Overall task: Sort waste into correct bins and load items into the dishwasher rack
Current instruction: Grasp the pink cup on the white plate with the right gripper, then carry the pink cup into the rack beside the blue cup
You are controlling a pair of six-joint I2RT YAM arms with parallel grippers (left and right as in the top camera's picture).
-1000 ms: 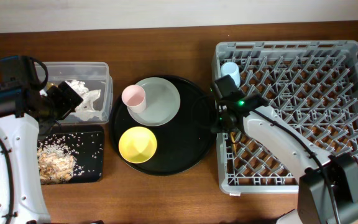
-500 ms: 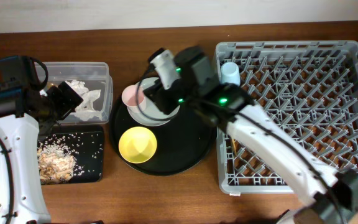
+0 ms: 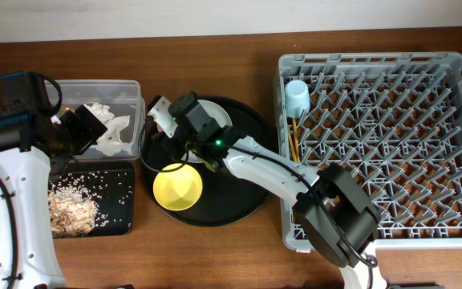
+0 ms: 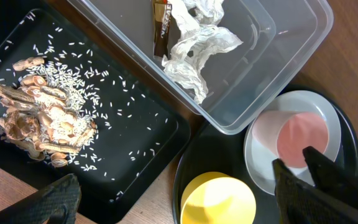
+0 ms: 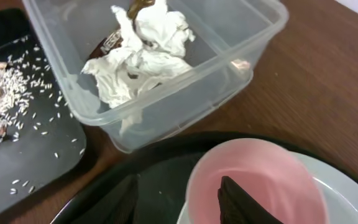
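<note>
The small pink cup (image 5: pixel 260 177) stands on the pale grey plate (image 3: pixel 219 116) on the round black tray; it also shows in the left wrist view (image 4: pixel 300 134). My right gripper (image 3: pixel 171 128) is open and straddles the cup's rim (image 5: pixel 179 199), one finger inside, one outside. The yellow bowl (image 3: pixel 177 186) sits beside the plate. The light-blue cup (image 3: pixel 297 98) and chopsticks (image 3: pixel 295 140) are in the grey rack (image 3: pixel 375 58). My left gripper (image 3: pixel 83 128) is open and empty above the clear tub (image 3: pixel 131 88), which holds tissue (image 4: pixel 194 53) and a brown wrapper (image 4: pixel 161 28). The flat black tray (image 3: pixel 115 209) holds scraps and rice (image 4: pixel 42 124).
The round black tray (image 3: pixel 239 201) lies between the bins and the rack. My right arm stretches from the rack's near left corner across this tray. Bare wooden table runs along the far side and the near edge.
My right arm has swung from the rack's left side across to the round tray and come over the pink cup. The left arm has not moved.
</note>
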